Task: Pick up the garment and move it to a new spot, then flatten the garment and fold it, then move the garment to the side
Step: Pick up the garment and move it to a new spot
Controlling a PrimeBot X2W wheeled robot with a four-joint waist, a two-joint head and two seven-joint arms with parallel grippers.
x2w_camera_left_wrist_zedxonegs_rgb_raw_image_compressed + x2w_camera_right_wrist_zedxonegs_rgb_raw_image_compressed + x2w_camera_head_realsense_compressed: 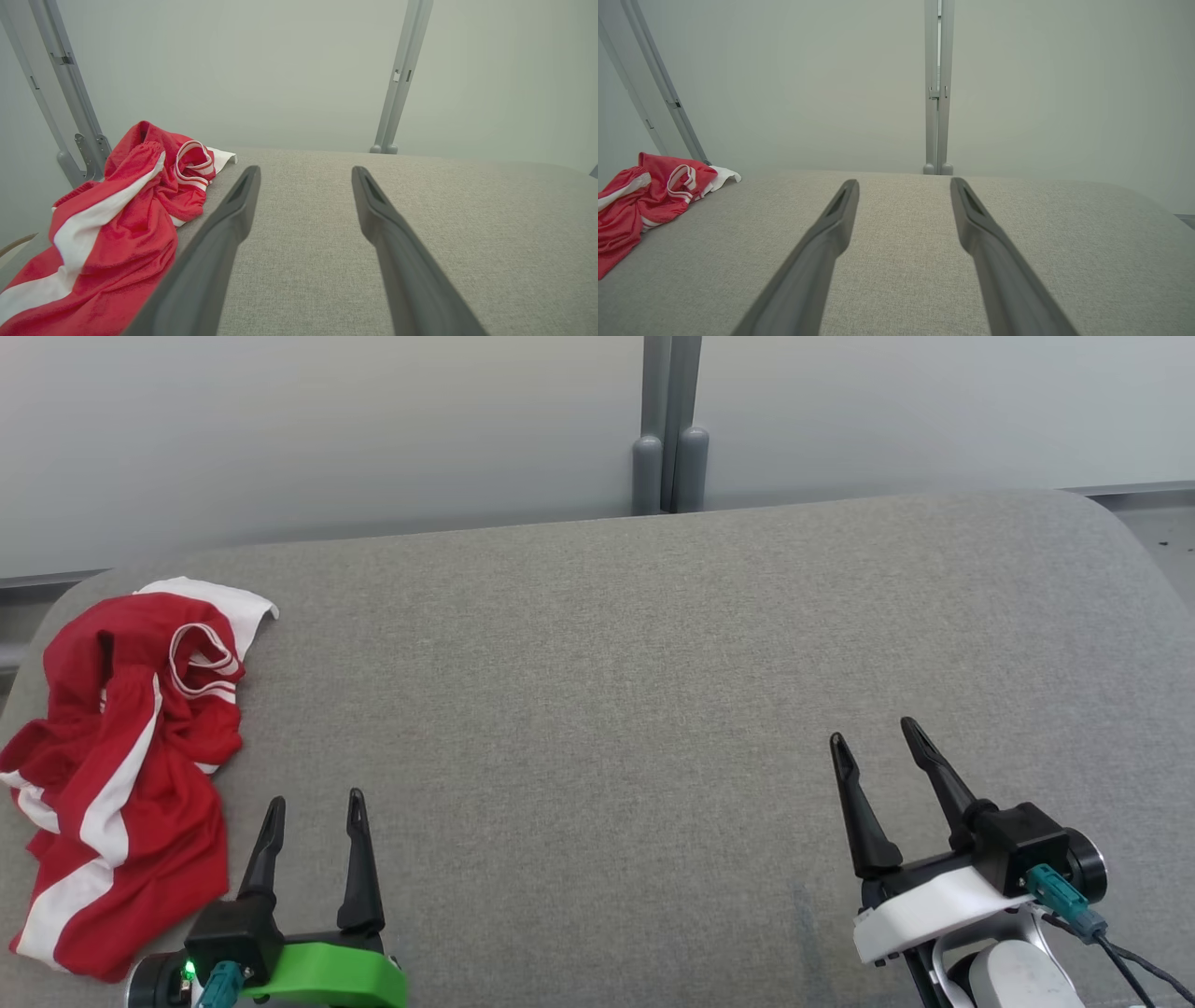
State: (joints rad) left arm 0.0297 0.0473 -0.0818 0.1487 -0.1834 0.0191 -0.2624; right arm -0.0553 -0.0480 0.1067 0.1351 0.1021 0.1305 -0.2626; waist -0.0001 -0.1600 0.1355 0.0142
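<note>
- Garment [121, 775], red with white stripes, lies crumpled in a heap at about 9 o'clock on the table [597, 644], close against the table's left edge. A white flap sticks out at the heap's far end, toward 10 o'clock.
- Left gripper [315, 798] sits at about 7 o'clock in the head view. Its two dark fingers are spread wide with nothing between them and point toward 12 o'clock.
- It is just beside the near end of the garment, with a strip of bare grey cloth between its outer finger and the red fabric.
- Right gripper [871, 730] sits at about 4 o'clock in the head view. Its fingers are likewise spread and empty, leaning a little toward 11 o'clock, well apart from the garment.
- In the right wrist view the garment shows far off at 9 o'clock of the fingers.
- A grey post [670, 429] stands at 12 o'clock behind the table, against a pale wall [327, 429].
</note>
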